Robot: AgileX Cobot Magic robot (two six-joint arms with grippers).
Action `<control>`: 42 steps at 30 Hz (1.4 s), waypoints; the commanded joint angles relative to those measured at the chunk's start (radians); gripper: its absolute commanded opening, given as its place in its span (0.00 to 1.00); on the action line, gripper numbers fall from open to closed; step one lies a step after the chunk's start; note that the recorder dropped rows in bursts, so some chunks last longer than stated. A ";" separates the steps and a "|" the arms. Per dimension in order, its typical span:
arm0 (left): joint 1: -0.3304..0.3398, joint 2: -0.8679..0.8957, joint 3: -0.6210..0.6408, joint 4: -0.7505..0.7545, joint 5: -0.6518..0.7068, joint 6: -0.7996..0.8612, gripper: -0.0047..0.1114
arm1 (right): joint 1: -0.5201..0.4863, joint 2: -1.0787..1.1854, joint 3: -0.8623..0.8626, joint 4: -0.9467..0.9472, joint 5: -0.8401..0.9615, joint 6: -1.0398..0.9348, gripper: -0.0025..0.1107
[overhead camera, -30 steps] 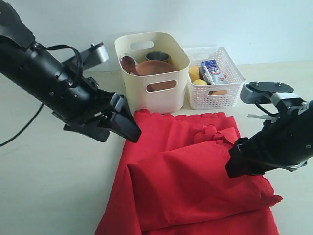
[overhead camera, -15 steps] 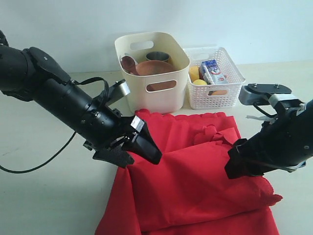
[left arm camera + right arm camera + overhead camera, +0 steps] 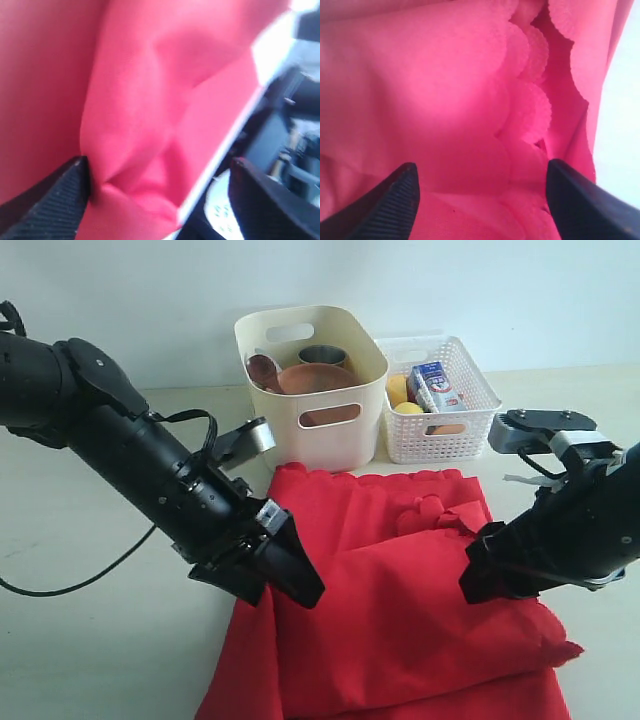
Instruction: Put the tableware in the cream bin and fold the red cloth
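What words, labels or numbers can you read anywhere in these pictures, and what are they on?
No text here can be read for certain.
Milk carton in the white basket: blue and red print, too small to read.
Pale round part in the left wrist view: dark marks, too blurred to read.

The cloth (image 3: 400, 620) lies in front of the bin (image 3: 290, 425), with the basket (image 3: 452, 445) just right of it.

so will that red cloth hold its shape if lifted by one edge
Likely floppy: the red cloth lies in soft folds, so it should drape and sag. Pushed, it would probably bunch, not slide flat, as its rumpled scalloped edge suggests.
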State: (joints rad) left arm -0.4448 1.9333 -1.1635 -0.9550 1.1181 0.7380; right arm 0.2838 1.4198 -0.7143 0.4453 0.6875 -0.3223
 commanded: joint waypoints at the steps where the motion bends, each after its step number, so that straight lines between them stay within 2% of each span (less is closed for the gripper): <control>1: -0.010 -0.001 0.001 -0.091 0.103 0.101 0.64 | -0.007 -0.004 -0.023 -0.001 0.002 -0.015 0.62; 8: -0.028 -0.014 0.015 -0.072 0.103 0.128 0.64 | -0.008 -0.077 -0.037 -0.025 0.010 -0.016 0.62; 15: -0.112 -0.042 0.045 -0.005 0.103 0.138 0.64 | -0.070 -0.101 -0.037 -0.034 -0.009 0.000 0.62; 19: -0.145 -0.077 0.053 0.014 0.103 0.123 0.64 | -0.097 -0.074 -0.037 -0.037 -0.012 0.010 0.62; 24: -0.156 -0.147 0.098 0.043 0.103 0.117 0.63 | -0.100 0.014 -0.037 -0.100 -0.024 0.072 0.62; 30: -0.172 -0.194 0.171 0.045 0.103 0.122 0.63 | -0.100 0.129 -0.037 -0.133 -0.114 0.140 0.62; 38: -0.204 -0.194 0.194 0.038 0.103 0.130 0.63 | -0.100 0.188 -0.037 -0.148 -0.287 0.159 0.62; 42: -0.204 -0.194 0.194 0.038 0.103 0.130 0.63 | -0.112 0.224 -0.060 -0.278 -0.341 0.300 0.62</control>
State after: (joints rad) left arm -0.6459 1.7497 -0.9730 -0.9056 1.2164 0.8637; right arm 0.1879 1.6204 -0.7503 0.2486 0.3922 -0.1051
